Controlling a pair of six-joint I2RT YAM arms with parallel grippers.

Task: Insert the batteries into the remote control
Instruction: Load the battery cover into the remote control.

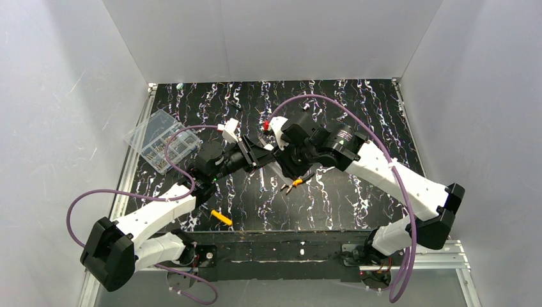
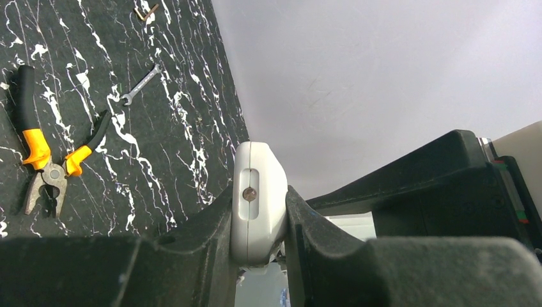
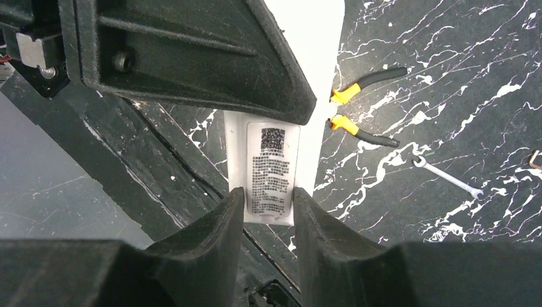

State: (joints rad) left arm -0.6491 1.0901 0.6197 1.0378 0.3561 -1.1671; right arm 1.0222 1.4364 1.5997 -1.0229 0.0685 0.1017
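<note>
Reading the back of the remote control (image 3: pixel 316 57) in the right wrist view gives little: a white label (image 3: pixel 273 167) carries a square QR-type code at its top and, below it, many fine lines of dark print, all too small to make out. No brand name can be read anywhere on the white shell. The left gripper (image 2: pixel 259 214) is clamped on the remote; in its own view the handset stands edge-on between the two black fingers (image 2: pixel 192 256), both pressed against its flat faces, and the narrow edge shows an oblong slot with a small metal stud in it. The right gripper (image 3: pixel 268 204) sits at the lower end of the label. Its fingers (image 3: pixel 224 224) stand one to each side of the print, apart from each other, but whether they press on the shell or only flank it cannot be told. The left gripper's finger crosses the remote's upper part in that view. The handset is thus held between the two grippers over the middle of the black marbled table (image 3: pixel 447 77). On the table beside it lie yellow-and-black pliers (image 2: pixel 45 163) and a small silver wrench (image 2: pixel 140 83), both apart from the remote.
</note>
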